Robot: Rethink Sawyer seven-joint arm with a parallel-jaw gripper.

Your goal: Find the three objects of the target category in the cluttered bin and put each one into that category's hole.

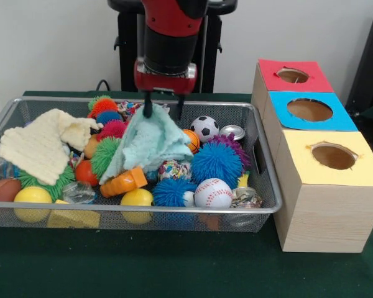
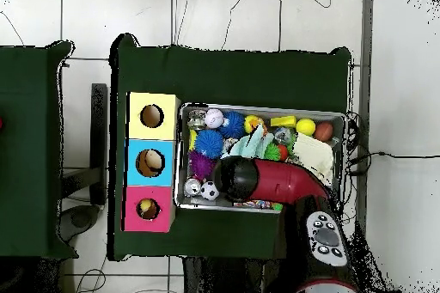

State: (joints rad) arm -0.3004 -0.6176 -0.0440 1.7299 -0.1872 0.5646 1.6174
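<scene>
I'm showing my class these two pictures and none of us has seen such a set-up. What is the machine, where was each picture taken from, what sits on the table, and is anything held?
The machine is a robot arm, red and black, ending in a gripper. One picture looks across the table at the robot; the other looks straight down from above.

On the green table stands the bin, a wire-mesh basket crowded with toys: spiky balls, a baseball, a small soccer ball, a cream knitted cloth. Beside it stand three wooden boxes with round holes, faced red, blue and yellow; the hole in red is the one farthest from the front camera.

The jaws pinch the top of a pale green cloth, which hangs from them like a tent over the toys.
</scene>
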